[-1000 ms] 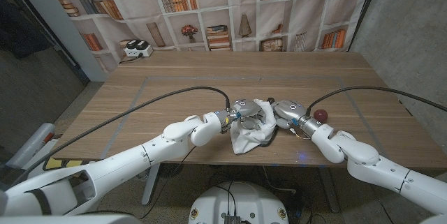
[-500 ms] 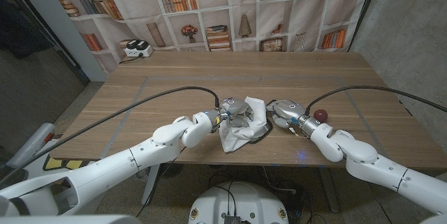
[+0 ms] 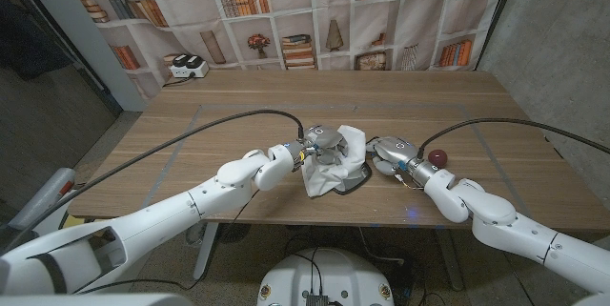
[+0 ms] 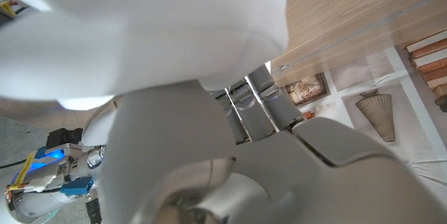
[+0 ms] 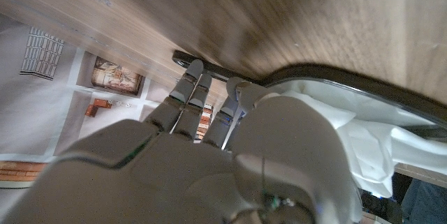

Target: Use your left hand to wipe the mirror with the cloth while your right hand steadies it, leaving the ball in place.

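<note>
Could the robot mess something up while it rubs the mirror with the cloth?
Maybe. The ball sits right beside the right hand, so a small jerk might roll it away. The cloth hangs over the mirror near the table's front edge, so a hard wipe by the left hand could push the mirror off.

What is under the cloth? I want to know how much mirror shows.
Under the white cloth lies the mirror; just its dark rim and a strip of glass show near the right hand. The rest of the glass is covered.
</note>
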